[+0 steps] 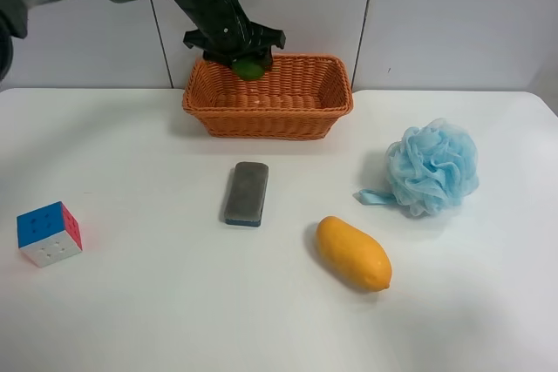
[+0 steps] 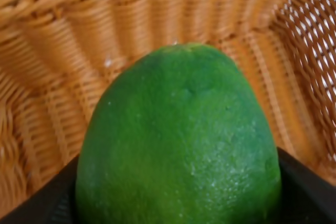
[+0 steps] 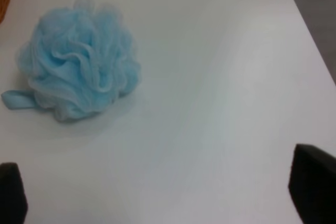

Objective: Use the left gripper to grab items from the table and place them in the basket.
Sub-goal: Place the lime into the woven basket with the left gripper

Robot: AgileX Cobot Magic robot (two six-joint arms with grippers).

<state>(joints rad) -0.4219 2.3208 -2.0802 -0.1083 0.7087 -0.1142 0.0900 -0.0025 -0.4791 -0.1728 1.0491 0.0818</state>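
My left gripper is shut on the green lime and holds it over the back left part of the orange-brown wicker basket. In the left wrist view the lime fills the frame between the black fingers, with the basket's weave right behind it. On the white table lie the puzzle cube, the grey block with a blue base, the mango and the light blue mesh pouf. My right gripper is open above the table near the pouf.
The basket stands at the table's back edge against a white tiled wall. The table's right edge shows in the right wrist view, beyond the pouf.
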